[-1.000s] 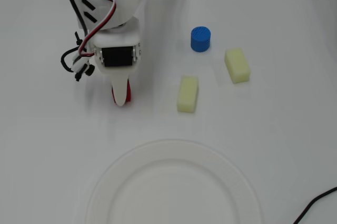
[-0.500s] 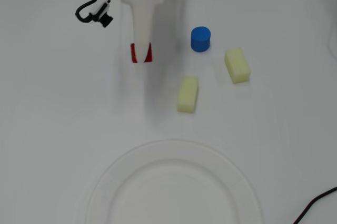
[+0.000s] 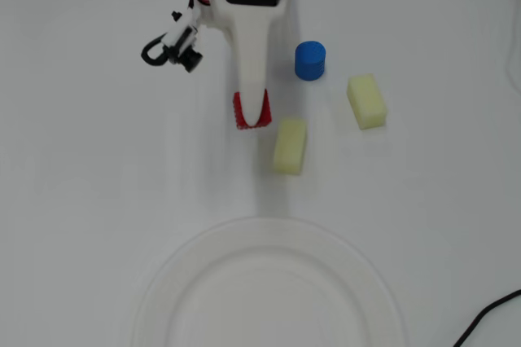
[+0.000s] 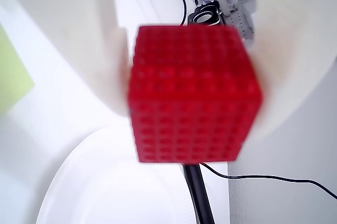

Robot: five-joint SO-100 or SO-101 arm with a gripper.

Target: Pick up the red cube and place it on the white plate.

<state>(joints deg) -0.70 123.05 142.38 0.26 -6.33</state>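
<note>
Pick is done, place is not. The red cube (image 3: pixel 251 113) is sitting clamped in the hand (image 3: pixel 251 116), off the worktop (image 3: pixel 89 200) judging by the wrist view, where the cube (image 4: pixel 192 95) is filling the middle of the frame between the two pale fingers (image 4: pixel 79 34). The hand is closing on the cube from both sides, fingers only as far apart as the cube is wide, touching nothing else. In the overhead view the cube is hanging just beside the nearer yellow block (image 3: pixel 290 145), with the blue cylinder (image 3: pixel 309 60) and second yellow block (image 3: pixel 366 101) further off. The white plate (image 3: pixel 203 253) is lying empty, well apart from the cube. Carrying over the plate and releasing are remaining.
</note>
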